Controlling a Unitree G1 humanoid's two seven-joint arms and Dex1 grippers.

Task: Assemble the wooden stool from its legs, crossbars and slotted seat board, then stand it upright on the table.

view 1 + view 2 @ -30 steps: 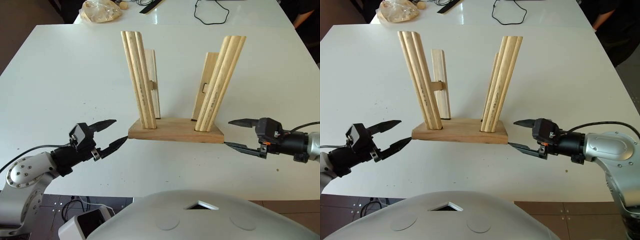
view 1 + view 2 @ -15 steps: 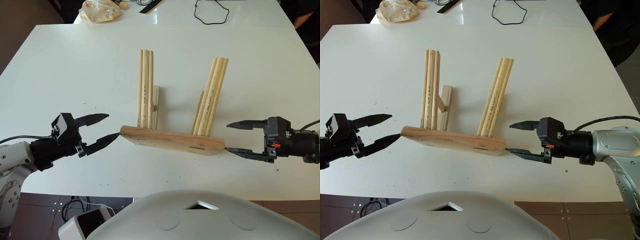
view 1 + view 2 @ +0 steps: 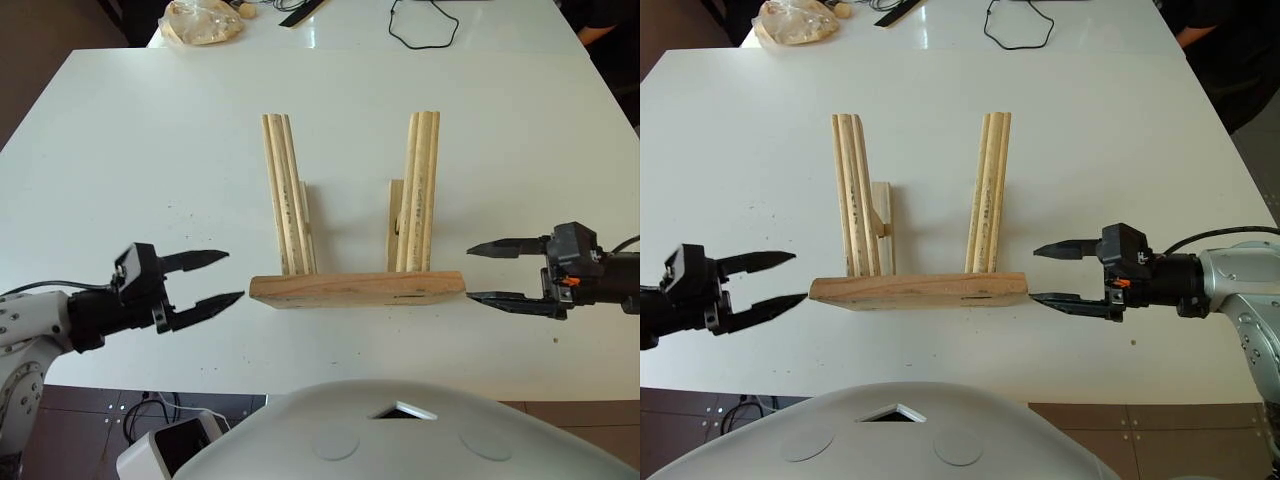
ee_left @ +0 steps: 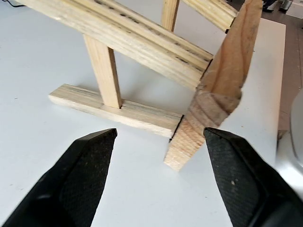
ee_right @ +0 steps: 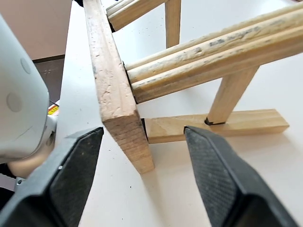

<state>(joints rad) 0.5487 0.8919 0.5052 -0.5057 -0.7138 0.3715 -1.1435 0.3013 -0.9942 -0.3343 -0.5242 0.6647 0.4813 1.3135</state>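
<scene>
Your L gripper (image 3: 236, 275) sits low over the table (image 3: 130, 150), just off the L end of the stool (image 3: 300, 292). Its jaws are spread wide w/ nothing in them, and there's a small gap to the wood.

The stool lies on its side mid-table: seat board (image 3: 380, 288) on edge nearest you, legs running away along the table. That pose suits a two-ended pinch. Both board ends are free and each gripper lines up w/ one, prob. so you can tip it onto its feet.

The L leg pair (image 3: 285, 195) comes first, then the R leg pair (image 3: 420, 190). On each side a short crossbar (image 4: 106, 71) ties the upper leg to the lower.

The R gripper (image 3: 472, 272) mirrors the L: wide open, empty, tips just beside the board's R end.

The joints are hard to judge. From the head cam the lower legs are mostly hidden under the upper ones, and only a dark slot shows on the board's near face. In the wrist views the legs look snug against the board, but you can't confirm they're fully seated.
</scene>
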